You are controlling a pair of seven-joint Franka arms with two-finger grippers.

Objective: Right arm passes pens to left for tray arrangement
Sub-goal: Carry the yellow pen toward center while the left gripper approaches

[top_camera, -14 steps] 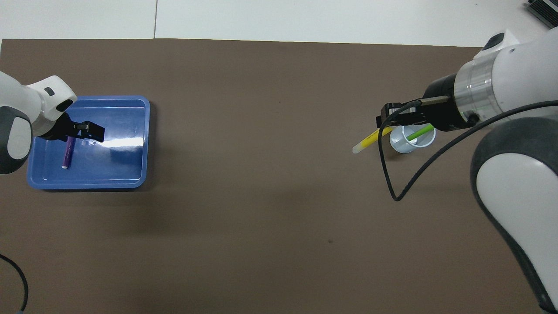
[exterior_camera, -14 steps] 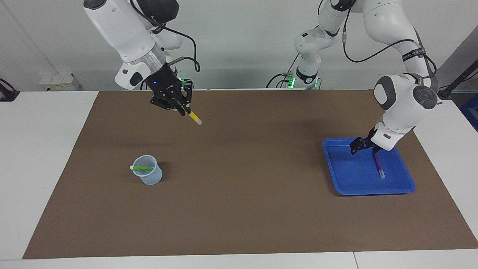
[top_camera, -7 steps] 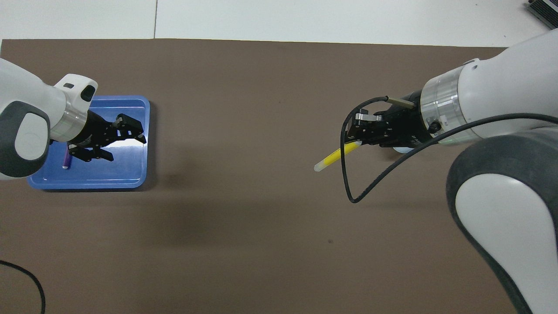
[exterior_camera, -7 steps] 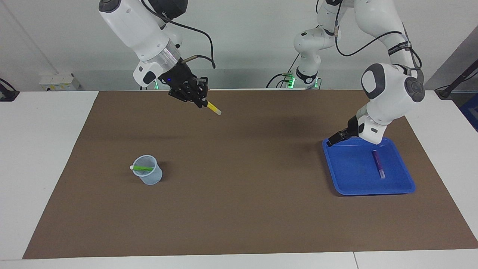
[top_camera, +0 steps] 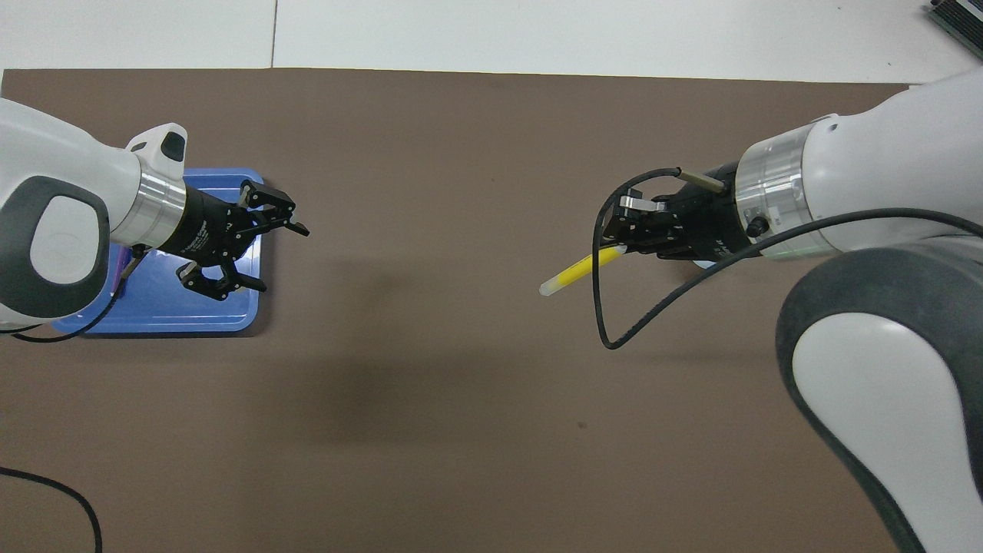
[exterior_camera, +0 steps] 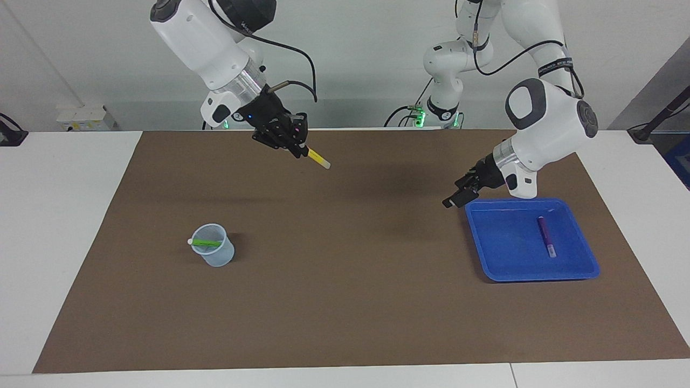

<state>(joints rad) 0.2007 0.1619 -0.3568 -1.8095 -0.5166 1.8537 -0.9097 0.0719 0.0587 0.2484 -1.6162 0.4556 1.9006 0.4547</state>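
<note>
A brown mat [exterior_camera: 345,280] covers most of a white table [exterior_camera: 59,215] set against a pale wall, and from it we see two white arms reaching in toward each other. The right gripper [exterior_camera: 298,150] hangs in the air over the mat at the right arm's end of the table, its fingers clamped on the yellow pen [exterior_camera: 318,159], which slants downward with its pale whitish end pointing toward the middle of the table; in the overhead view we see the same yellow pen [top_camera: 577,272] jutting out from the right gripper [top_camera: 620,244]. Farther from the robots, a small translucent cup [exterior_camera: 214,246] stands on the mat with the green pen [exterior_camera: 205,243] lying across its mouth, its pale end poking past the rim. At the left arm's end of the table sits the blue tray [exterior_camera: 512,269], and in it we see the purple pen [exterior_camera: 545,235] lying flat, alone, toward the tray's outer side. The left gripper [exterior_camera: 455,195] hovers over the mat just beside the tray's inner corner; in the overhead view we see the left gripper [top_camera: 265,253] with its fingers spread wide apart and nothing between them.
</note>
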